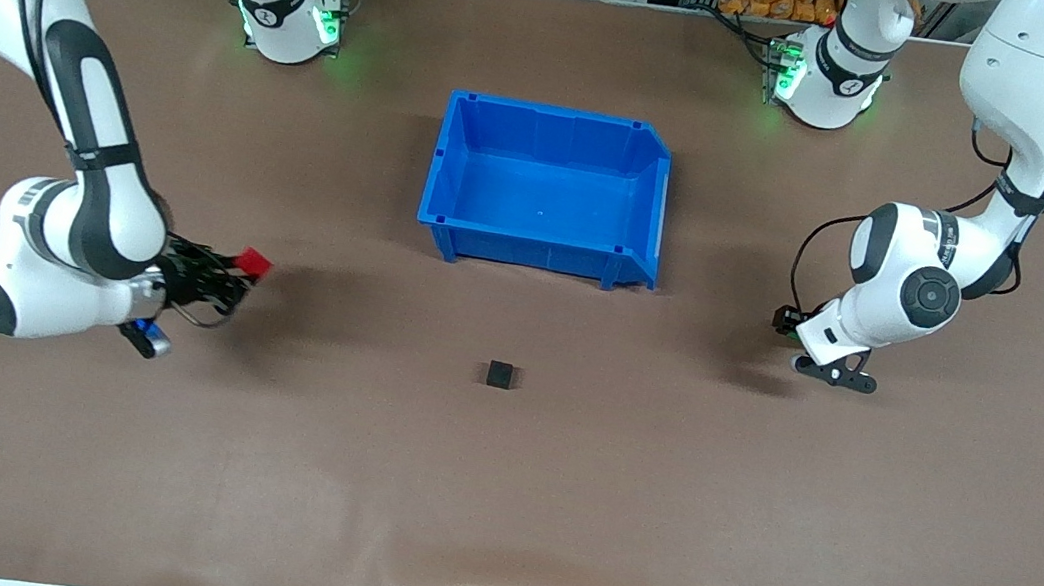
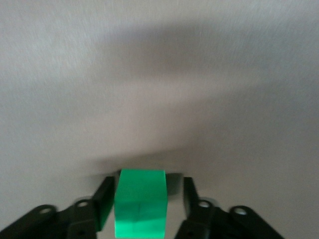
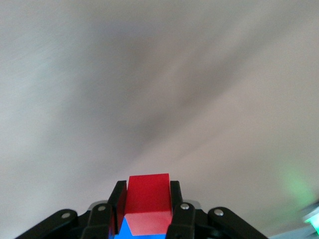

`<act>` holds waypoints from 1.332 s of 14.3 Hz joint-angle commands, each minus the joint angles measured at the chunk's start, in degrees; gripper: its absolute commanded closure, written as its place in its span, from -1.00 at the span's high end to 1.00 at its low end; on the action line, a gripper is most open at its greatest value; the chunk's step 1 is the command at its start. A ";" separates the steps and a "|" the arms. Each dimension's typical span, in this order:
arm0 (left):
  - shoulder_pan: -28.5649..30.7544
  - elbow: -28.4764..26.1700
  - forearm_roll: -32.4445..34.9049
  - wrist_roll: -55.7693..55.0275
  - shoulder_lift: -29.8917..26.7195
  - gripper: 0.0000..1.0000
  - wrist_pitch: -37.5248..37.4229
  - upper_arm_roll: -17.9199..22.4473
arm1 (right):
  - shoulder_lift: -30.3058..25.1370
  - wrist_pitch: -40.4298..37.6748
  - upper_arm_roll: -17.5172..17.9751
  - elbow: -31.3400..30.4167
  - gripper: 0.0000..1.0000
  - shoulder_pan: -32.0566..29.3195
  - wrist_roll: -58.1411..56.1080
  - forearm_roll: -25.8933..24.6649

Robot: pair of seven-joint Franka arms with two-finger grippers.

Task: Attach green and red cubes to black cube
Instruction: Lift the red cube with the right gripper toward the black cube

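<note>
Right gripper [image 3: 145,209]: I see its jaws pinching the red cube [image 3: 147,203] from both sides, clear in the right wrist view. In the front view that gripper [image 1: 234,277] sits at middle left of the frame, up over bare desk [image 1: 493,511], red cube [image 1: 254,264] poking out at its tip.

Left gripper [image 2: 142,204]: jaws closing around the green cube [image 2: 140,203]; the lower part of the cube is cut off by the frame edge in the left wrist view. In the front view the left gripper [image 1: 788,324] is at middle right, mostly hidden by its own wrist, so I can only make out a sliver of green there.

Black cube [image 1: 500,374] sits alone on the desk, centre of the frame, just below the blue bin [image 1: 450,223], well apart from both grippers. It does not show in either wrist view; both show only blurred desk surface past the cubes.
</note>
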 commanded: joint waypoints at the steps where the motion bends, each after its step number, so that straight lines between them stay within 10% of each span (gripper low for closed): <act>1: 0.02 0.09 0.43 0.84 -0.35 -1.00 -1.96 0.21 | 3.42 7.06 0.40 4.66 -1.00 6.36 21.34 5.98; 9: -0.69 6.66 -0.36 -22.57 -1.49 -1.00 -6.07 -1.80 | 13.01 36.70 0.75 8.89 -1.00 21.23 49.79 11.62; 19: -9.82 26.96 -0.54 -82.26 8.26 -1.00 -8.82 -4.97 | 16.96 44.08 0.57 9.06 -1.00 25.81 54.64 10.92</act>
